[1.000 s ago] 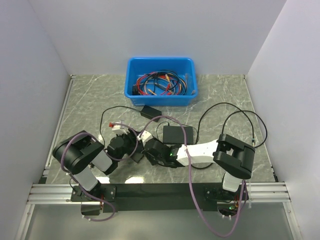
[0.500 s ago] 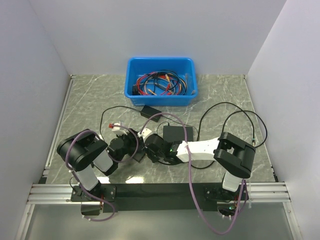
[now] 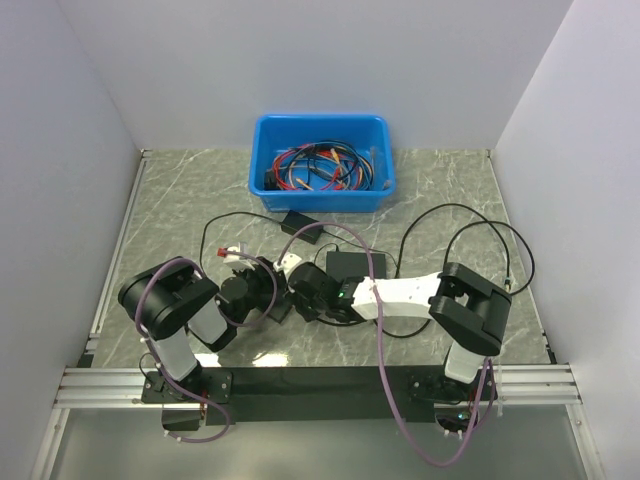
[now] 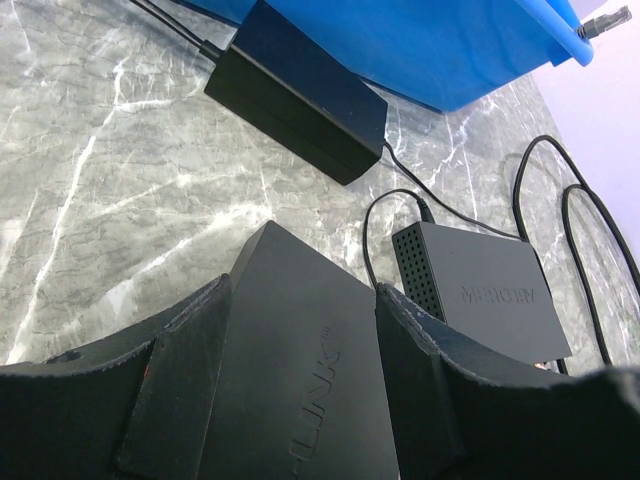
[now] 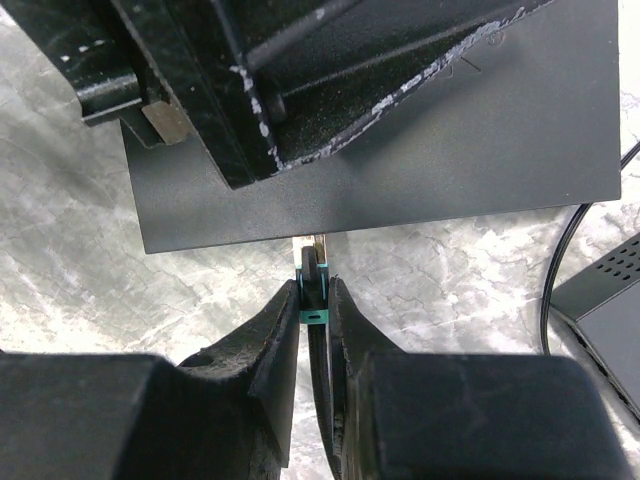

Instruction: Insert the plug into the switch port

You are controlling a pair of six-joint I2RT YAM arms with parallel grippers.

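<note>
right tool (image 5: 314, 300) grips the plug (image 5: 315, 272), left tool (image 4: 300, 300) grips the switch (image 5: 450, 150); a small tilt can push it beside the port.

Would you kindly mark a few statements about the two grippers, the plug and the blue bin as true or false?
1. The left gripper grips a black switch between its fingers. True.
2. The right gripper is open and empty. False: it is shut on the plug.
3. The plug's brass tip points at an edge of the held switch. True.
4. The blue bin is empty. False: it holds a tangle of cables.
5. A second black box lies apart from the held switch, with no gripper on it. True.
</note>
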